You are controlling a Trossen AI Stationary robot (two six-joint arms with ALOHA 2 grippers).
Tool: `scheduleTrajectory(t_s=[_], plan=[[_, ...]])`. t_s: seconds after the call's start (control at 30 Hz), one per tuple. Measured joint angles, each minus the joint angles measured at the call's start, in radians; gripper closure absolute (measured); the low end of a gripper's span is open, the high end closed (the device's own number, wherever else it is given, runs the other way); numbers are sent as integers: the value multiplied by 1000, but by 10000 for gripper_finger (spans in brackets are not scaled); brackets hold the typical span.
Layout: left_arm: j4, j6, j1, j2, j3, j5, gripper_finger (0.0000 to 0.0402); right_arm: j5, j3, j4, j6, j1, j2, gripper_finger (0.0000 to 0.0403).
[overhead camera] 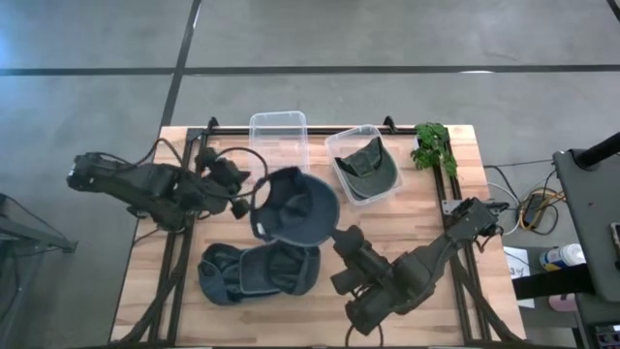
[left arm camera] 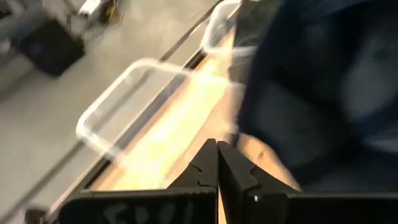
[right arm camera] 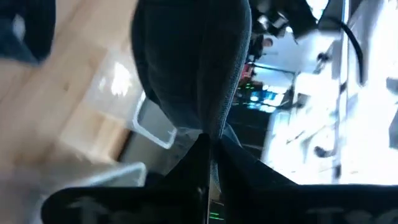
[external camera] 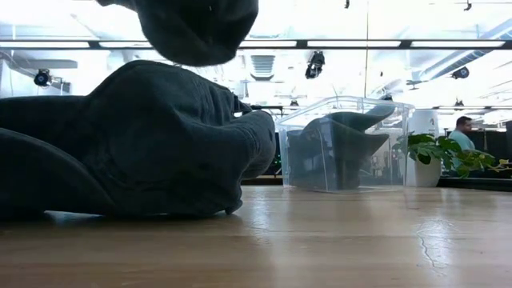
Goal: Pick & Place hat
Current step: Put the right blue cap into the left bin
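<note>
Hanging above the middle of the table (overhead camera: 426,218), the hat (overhead camera: 294,207) is a dark cloth cap, pinched at its 4 o'clock edge by the right claw (overhead camera: 337,236), whose fingers are closed tight on a fold of the fabric. The left claw (overhead camera: 254,190) sits at the hat's 9 o'clock edge with its fingers pressed together; whether it grips cloth I cannot tell. The hat looks light and soft: the crown sags and folds, so it will droop from a single hold. The stiffer brim or the seamed rim seems the surest place to take it. More dark hats (overhead camera: 257,270) lie in a heap at 7 o'clock on the table. At 12 o'clock stand two clear bins, one empty (overhead camera: 278,136) and one already holding a cap (overhead camera: 363,162), with a small green plant (overhead camera: 434,146) at 2 o'clock. No brand or legible writing shows on the hat or bins.
</note>
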Motion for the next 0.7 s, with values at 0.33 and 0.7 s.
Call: scheduleTrajectory(t_s=[0.33, 0.7], plan=[[-42, -251, 0, -181, -82, -85, 402, -55, 138, 68, 408, -69, -70, 390], [175, -149, 0, -278, -82, -22, 402, -176, 135, 290, 161, -60, -146, 390]])
